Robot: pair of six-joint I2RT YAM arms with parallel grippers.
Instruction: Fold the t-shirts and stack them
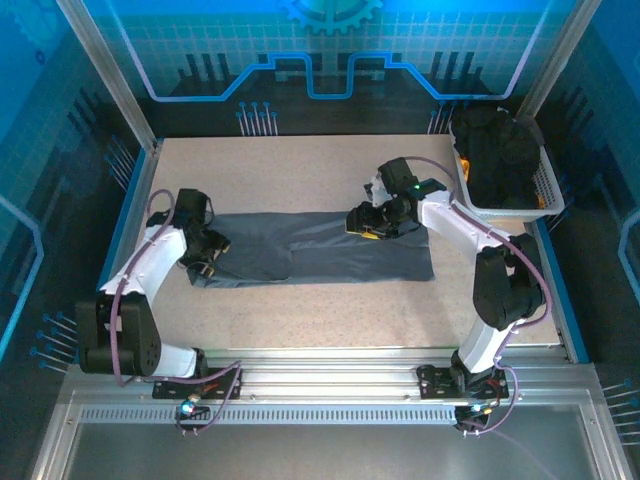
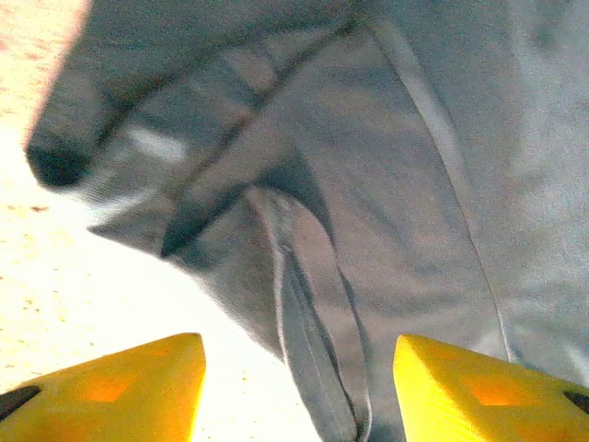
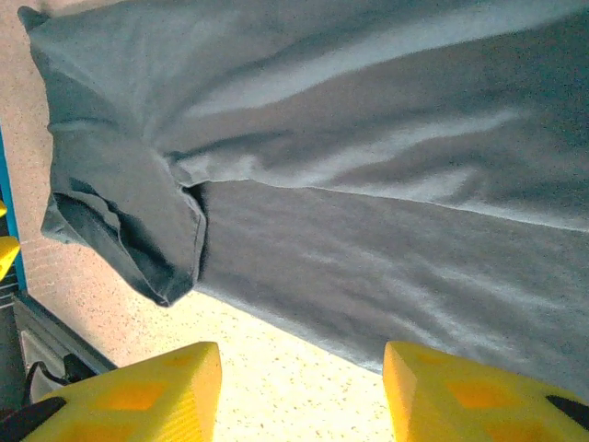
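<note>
One shirt (image 1: 320,255) is laid flat on the bench (image 1: 300,180), long axis left to right. Left jaws are seen apart at its left end, astride a fold (image 2: 308,368). Right jaws, apart and empty, are over its right half.

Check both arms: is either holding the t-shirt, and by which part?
Nothing is held. The left gripper is open, a fold of the t-shirt lying loose between its fingers; the right gripper is open over the right half of the cloth.
</note>
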